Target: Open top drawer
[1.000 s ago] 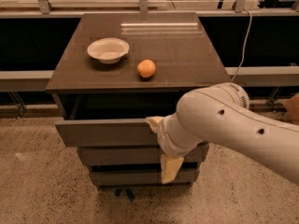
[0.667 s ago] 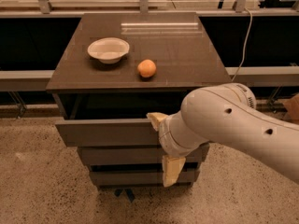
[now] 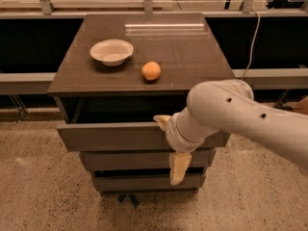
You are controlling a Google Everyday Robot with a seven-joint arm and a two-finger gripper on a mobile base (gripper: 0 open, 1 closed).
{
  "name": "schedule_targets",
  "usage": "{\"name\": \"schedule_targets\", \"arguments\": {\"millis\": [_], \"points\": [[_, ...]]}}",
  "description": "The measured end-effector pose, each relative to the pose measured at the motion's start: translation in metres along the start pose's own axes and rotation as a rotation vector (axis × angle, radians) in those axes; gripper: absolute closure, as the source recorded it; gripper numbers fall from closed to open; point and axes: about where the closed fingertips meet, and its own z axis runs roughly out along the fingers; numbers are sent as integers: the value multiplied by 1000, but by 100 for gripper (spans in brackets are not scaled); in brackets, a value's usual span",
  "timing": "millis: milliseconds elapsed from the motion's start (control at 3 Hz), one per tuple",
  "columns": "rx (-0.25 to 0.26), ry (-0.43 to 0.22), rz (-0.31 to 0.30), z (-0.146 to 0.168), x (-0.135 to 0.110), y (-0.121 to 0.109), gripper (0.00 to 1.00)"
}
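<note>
The top drawer (image 3: 110, 136) is the widest of three dark grey-brown fronts and stands pulled out a little from under the cabinet top, with a dark gap behind its front panel. My gripper (image 3: 170, 145) is at the drawer's front, right of centre. Its fingers are spread. The upper cream finger (image 3: 161, 121) rests at the top edge of the drawer front. The lower finger (image 3: 179, 169) hangs down in front of the mid-sized drawer (image 3: 125, 159). My white arm (image 3: 240, 114) covers the drawer's right part. The drawer's inner floor is hidden.
On the cabinet top (image 3: 192, 57) stand a white bowl (image 3: 111, 51) and an orange (image 3: 151, 70). The narrowest drawer (image 3: 130, 182) is at the bottom. A grey ledge (image 3: 24, 81) runs behind on both sides. A cable (image 3: 252, 37) hangs at the right. The floor is speckled.
My arm and gripper have shifted slightly to the right. The top drawer front stays in about the same place, and the bowl and orange have not moved.
</note>
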Motion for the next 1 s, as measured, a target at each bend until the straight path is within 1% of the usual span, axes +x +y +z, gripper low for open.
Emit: {"name": "schedule_targets", "arguments": {"millis": [333, 667, 1000], "points": [[-43, 3, 45, 29, 28, -14, 0], [-55, 36, 79, 48, 51, -26, 16], [-64, 69, 102, 60, 66, -35, 38]]}}
